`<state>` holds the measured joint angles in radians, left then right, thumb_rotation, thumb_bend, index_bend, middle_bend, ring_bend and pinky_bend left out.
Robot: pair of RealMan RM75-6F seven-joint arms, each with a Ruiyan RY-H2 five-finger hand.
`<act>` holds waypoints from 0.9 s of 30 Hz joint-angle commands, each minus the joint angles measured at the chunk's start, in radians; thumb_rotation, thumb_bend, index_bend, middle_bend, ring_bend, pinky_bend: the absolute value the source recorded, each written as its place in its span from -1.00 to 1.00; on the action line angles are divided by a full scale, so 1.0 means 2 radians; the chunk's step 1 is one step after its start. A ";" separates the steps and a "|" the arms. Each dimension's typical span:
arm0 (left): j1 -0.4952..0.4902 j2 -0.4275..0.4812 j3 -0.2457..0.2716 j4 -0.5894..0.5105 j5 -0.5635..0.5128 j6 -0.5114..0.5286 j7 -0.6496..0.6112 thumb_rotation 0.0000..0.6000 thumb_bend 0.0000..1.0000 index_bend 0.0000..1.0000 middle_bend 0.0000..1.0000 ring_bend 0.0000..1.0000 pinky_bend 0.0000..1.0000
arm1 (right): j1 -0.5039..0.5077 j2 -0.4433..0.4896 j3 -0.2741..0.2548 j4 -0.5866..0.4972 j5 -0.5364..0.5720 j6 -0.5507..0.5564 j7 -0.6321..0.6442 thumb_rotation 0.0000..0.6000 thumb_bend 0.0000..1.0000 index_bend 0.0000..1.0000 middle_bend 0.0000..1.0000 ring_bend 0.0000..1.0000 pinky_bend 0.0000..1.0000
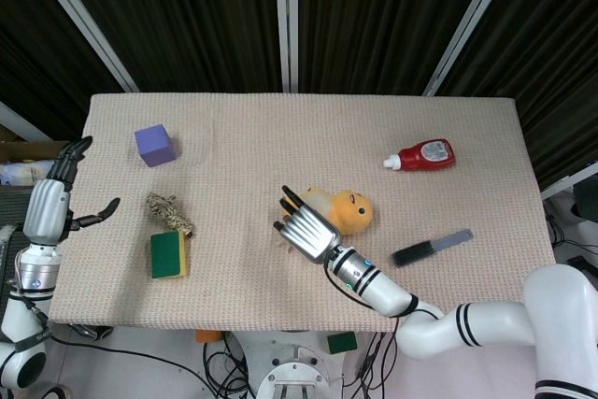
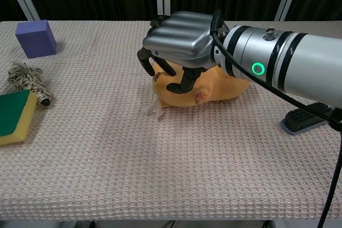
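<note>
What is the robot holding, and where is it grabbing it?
The right hand holds the orange plush toy by its tail end, fingers curled over it. The left hand holds nothing.

Nothing legible anywhere right now. The red bottle (image 1: 425,154) lying on the worktop (image 1: 280,137) carries a pale label, but its print is too small and blurred to read. On the right arm, a green ring light (image 2: 258,68) glows, with no lettering to make out beside it.
</note>
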<state>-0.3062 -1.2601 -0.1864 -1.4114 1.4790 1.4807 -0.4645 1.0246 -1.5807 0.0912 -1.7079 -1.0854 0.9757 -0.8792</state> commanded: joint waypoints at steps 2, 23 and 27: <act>0.000 -0.001 0.000 0.000 0.000 -0.001 0.001 1.00 -0.59 -0.85 -0.87 -0.93 -0.58 | -0.001 0.000 -0.001 0.002 -0.005 0.002 0.004 1.00 -0.28 -0.13 0.07 -0.74 -1.00; -0.004 -0.004 -0.001 0.010 -0.005 -0.010 -0.005 1.00 -0.59 -0.85 -0.87 -0.93 -0.58 | -0.005 -0.013 0.004 0.032 -0.035 0.009 0.019 1.00 -0.31 -0.51 -0.27 -0.92 -1.00; -0.004 -0.003 0.000 0.010 -0.004 -0.011 -0.006 1.00 -0.59 -0.85 -0.87 -0.93 -0.58 | -0.006 -0.013 0.006 0.034 -0.040 0.011 0.020 1.00 -0.31 -0.54 -0.34 -0.95 -1.00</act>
<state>-0.3137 -1.2661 -0.1873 -1.3910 1.4701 1.4593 -0.4759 1.0132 -1.6068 0.1022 -1.6401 -1.1657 0.9968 -0.8396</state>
